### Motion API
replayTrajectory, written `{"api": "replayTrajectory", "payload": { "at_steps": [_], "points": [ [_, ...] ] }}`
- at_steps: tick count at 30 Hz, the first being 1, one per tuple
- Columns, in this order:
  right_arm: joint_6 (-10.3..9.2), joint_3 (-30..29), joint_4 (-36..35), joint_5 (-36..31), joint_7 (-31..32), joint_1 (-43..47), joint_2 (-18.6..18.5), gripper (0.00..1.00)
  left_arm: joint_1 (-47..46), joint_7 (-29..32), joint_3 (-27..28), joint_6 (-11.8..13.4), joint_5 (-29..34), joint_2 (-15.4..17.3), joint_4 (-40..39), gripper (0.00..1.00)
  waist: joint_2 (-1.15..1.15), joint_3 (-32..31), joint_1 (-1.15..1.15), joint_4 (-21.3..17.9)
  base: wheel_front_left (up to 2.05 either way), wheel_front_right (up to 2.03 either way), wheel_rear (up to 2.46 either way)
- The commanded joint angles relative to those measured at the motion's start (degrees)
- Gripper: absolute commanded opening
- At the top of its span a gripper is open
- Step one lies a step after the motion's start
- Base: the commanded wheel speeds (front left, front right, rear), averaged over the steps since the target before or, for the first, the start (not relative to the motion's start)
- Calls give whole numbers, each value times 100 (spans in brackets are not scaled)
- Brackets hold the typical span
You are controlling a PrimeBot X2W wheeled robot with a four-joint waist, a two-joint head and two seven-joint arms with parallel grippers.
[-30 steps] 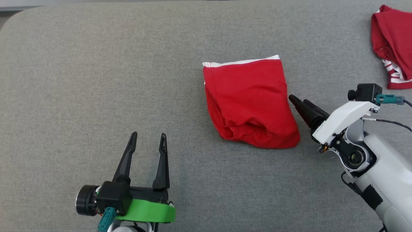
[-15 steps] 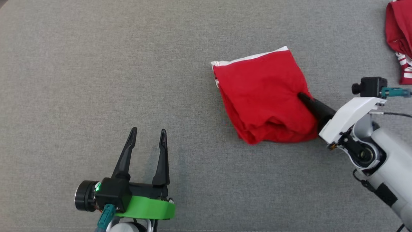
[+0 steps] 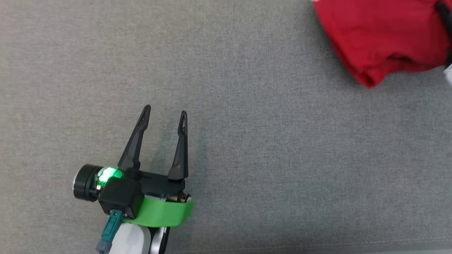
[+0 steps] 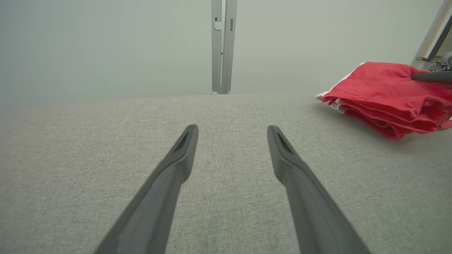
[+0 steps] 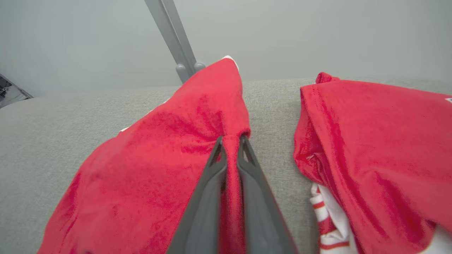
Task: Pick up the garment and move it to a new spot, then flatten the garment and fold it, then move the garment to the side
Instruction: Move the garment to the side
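On the worktop, head view, garment: the folded red garment [image 3: 381,35] lies on the grey worktop [image 3: 268,158], cut off by the picture's top and right edges.
Head view, left hand: the left hand [image 3: 165,110] sits well apart from the garment, to its left and nearer the robot. Its two dark fingers are spread wide with nothing between them, and a green light glows at its base.
Left wrist view, left hand: the left hand [image 4: 232,127] hovers low over the bare worktop [image 4: 70,141], fingers apart and empty.
Left wrist view, garment: the garment [image 4: 381,95] lies well to the right, layered folds and a white edge facing the camera. One dark finger of the right hand [image 4: 430,76] lies across its top right.
Left wrist view, post: a grey post [image 4: 221,46] stands beyond the worktop's far edge, left of the garment.
Right wrist view, right hand: the right hand [image 5: 231,139] is closed tight on a ridge of the garment [image 5: 159,158], red cloth pinched between both fingers.
Right wrist view, second garment: a second red garment [image 5: 370,141] with white stripes lies just right of the garment, a strip of worktop [image 5: 272,106] between them.
Right wrist view, post: a grey post [image 5: 173,35] rises behind the garment.
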Motion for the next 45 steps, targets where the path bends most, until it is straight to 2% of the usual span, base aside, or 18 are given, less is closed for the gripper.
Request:
{"api": "replayTrajectory", "payload": {
  "at_steps": [1, 10, 17, 23, 26, 27, 28, 29, 30, 34, 36, 40, 45],
  "points": [
    [-4, -44, 37, -138, -88, -171, -145, 0, -173, 1, 11, -53, 65, 16, -68, 100, 0, 503, 0, -233, 0, 0, 0],
    [-4, -404, 157, -490, -180, -669, -943, 0, -435, 2, -2, -214, 243, 17, -268, 100, 0, 1114, 0, -296, 0, 0, 0],
    [-6, -793, 352, -515, -195, -484, -1509, 0, -526, 1, 34, -308, 322, 17, -285, 100, 0, 1311, 0, -243, 0, 0, 0],
    [-6, -980, 623, -722, -365, -277, -1632, 0, -568, 1, 88, -387, 408, 17, -266, 100, 0, 1403, 0, -258, 0, 0, 0],
    [-7, -1093, 836, -912, -549, -312, -1524, 4, -611, 2, 92, -422, 454, 17, -261, 100, 0, 1435, 0, -263, 0, 0, 0],
    [-7, -1127, 924, -1031, -612, -344, -1483, 13, -619, 2, 95, -434, 460, 17, -263, 100, 0, 1440, 0, -261, 0, 0, 0],
    [-7, -1179, 1031, -1144, -674, -376, -1429, 12, -631, 2, 100, -447, 475, 17, -264, 100, 0, 1441, 0, -258, 0, 0, 0],
    [-7, -1237, 1149, -1213, -719, -402, -1377, 29, -642, 2, 108, -455, 488, 17, -265, 100, 0, 1437, 0, -254, 0, 0, 0],
    [-7, -1307, 1270, -1311, -770, -440, -1328, 100, -649, 2, 116, -456, 497, 17, -263, 100, 0, 1430, 0, -252, 0, 0, 0],
    [-6, -1556, 1759, -2170, -972, -677, -1039, 100, -634, 1, 142, -463, 520, 17, -234, 100, 0, 1322, 0, -252, 0, 0, 0],
    [-6, -1779, 1910, -2710, -1027, -809, -758, 100, -615, 1, 145, -456, 523, 17, -238, 100, 0, 1222, 0, -260, 0, 0, 0],
    [-6, -2401, 1584, -3629, -1033, -675, -80, 100, -551, 1, 142, -404, 482, 17, -240, 100, 0, 947, 0, -285, 0, 0, 0],
    [-7, -2863, 1162, -4222, -1036, -32, 839, 100, -397, 1, 106, -332, 384, 17, -191, 100, 0, 477, 0, -262, 0, 0, 0]
  ]
}}
